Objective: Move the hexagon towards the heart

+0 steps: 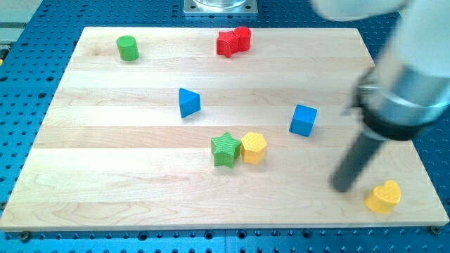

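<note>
Camera view shows the yellow hexagon (pixel 254 147) near the board's middle, touching the green star (pixel 225 150) on its left. The yellow heart (pixel 384 197) lies well apart at the lower right. My tip (pixel 342 187), a bare rod holding nothing, stands just left of the heart. Farther off sit a blue cube (pixel 304 119), blue triangle (pixel 188 102), green cylinder (pixel 127 48) and two touching red blocks (pixel 233 41) on the wooden board (pixel 105 176).

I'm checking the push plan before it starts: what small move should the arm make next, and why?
Probably swing my tip up and toward the view's left, around to the far left side of the yellow hexagon. My tip now sits beside the yellow heart, on the wrong side for pushing. The green star touches the hexagon's left, so the approach is tight.
</note>
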Tool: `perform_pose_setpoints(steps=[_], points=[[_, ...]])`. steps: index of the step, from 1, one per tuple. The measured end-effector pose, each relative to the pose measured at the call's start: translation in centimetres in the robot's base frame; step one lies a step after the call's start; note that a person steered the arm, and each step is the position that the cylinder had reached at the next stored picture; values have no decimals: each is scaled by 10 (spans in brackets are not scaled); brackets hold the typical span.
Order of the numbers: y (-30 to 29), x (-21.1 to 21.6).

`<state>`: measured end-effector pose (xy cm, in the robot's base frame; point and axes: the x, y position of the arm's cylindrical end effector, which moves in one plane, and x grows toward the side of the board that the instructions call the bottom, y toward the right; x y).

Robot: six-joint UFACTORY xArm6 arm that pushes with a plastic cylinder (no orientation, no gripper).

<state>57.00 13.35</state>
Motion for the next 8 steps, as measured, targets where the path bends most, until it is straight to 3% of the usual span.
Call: perform_pose_setpoints(steps=[1, 2, 4, 5, 6, 7, 8], points=[[-144, -8], [-198, -46], [-81, -56], [-87, -81], [-11, -51], [25, -30], [2, -52]])
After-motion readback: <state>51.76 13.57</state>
